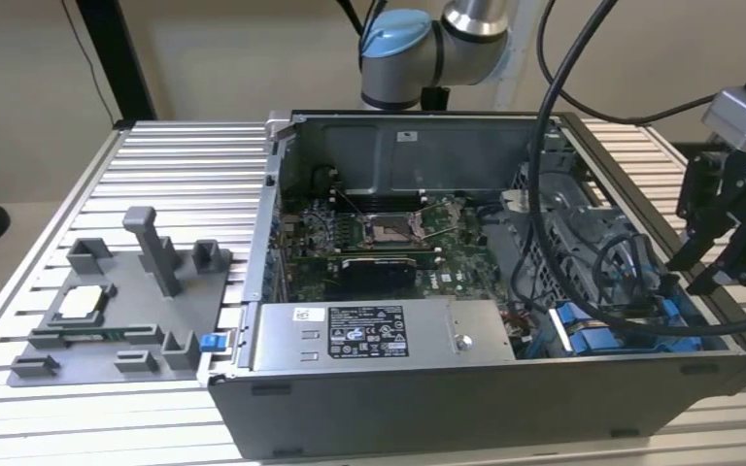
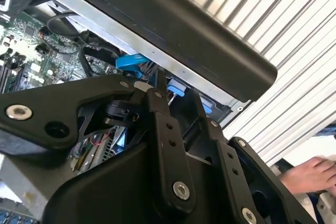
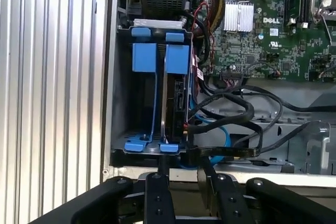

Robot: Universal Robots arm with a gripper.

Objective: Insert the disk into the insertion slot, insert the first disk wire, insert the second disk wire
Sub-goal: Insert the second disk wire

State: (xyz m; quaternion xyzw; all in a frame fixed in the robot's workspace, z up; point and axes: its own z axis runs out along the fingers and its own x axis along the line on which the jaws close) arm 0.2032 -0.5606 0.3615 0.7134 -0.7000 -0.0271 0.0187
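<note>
The gripper (image 3: 184, 162) hangs over the insertion slot (image 3: 122, 93), jaws apart and empty. The disk (image 3: 176, 95) appears seated there on edge. Loose black cables (image 3: 231, 113) crowd just beside it, and 1 finger could snag them.

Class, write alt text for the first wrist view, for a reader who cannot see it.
The gripper, jaws apart, sits at the edge of an open computer case, just outside the insertion slot with its bright blue rails. Black cables loop beside the slot, near the green motherboard.
</note>
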